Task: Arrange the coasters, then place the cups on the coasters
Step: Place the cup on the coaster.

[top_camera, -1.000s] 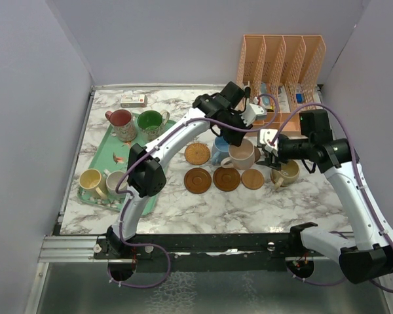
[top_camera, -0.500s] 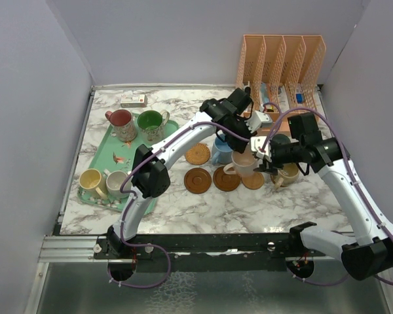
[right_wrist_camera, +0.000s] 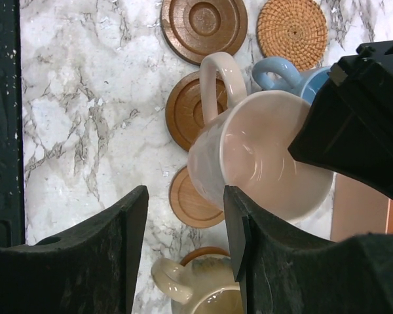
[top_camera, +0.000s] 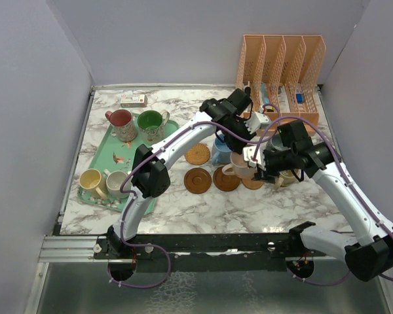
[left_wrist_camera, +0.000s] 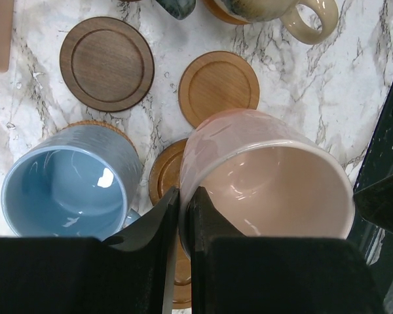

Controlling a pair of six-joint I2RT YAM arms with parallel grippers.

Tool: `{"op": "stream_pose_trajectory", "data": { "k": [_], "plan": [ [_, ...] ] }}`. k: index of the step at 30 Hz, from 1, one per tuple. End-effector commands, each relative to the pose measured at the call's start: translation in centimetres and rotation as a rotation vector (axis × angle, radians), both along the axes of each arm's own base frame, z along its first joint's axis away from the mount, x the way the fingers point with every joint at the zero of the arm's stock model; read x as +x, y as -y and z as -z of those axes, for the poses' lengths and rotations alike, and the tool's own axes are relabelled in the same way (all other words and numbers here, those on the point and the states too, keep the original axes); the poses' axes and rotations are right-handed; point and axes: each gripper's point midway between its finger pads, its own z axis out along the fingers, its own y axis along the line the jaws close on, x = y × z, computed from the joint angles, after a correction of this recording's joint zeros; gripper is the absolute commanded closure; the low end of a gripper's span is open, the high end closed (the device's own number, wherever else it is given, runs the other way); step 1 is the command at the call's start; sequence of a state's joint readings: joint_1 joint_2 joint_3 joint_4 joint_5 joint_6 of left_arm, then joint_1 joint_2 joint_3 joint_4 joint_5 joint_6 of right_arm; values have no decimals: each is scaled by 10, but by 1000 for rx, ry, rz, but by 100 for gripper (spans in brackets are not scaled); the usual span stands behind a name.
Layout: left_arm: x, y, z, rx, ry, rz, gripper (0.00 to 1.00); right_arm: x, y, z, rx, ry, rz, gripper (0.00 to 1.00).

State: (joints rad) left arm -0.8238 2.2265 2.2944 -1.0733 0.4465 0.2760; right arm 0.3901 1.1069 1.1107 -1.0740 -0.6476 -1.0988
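From above, the left gripper (top_camera: 245, 147) holds the pink mug (top_camera: 240, 165) tilted over the coasters (top_camera: 198, 180), likely to bring it onto a free one, with the right gripper (top_camera: 259, 169) just beside it. In the left wrist view its fingers (left_wrist_camera: 203, 226) are pinched shut on the mug's near wall, one inside and one outside, with the blue mug (left_wrist_camera: 64, 190) alongside and a light coaster (left_wrist_camera: 219, 88) beyond. In the right wrist view the right gripper (right_wrist_camera: 185, 196) stands about half open and empty, probably ready to steady the mug, which hangs just past its tips, handle over a dark coaster (right_wrist_camera: 183, 111).
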Motion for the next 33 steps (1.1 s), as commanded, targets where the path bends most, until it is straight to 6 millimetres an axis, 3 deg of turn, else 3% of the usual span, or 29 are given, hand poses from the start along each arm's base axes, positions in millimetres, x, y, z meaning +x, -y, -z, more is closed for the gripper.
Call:
{"op": "stream_pose_trajectory", "data": {
  "k": [1,7,16,33],
  "plan": [
    [-10,13,-32,-100,13,57,100,2,-1,4,-24,24,25,50],
    [-14,11,-30,-96,6,66,100,5,-5,2,-50,41,29,52],
    [-17,9,-22,-77,-9,74,100,7,-12,-23,-3,114,23,55],
    [-24,9,-17,-63,-25,99,100,14,-13,6,-84,77,16,54]
  ]
}}
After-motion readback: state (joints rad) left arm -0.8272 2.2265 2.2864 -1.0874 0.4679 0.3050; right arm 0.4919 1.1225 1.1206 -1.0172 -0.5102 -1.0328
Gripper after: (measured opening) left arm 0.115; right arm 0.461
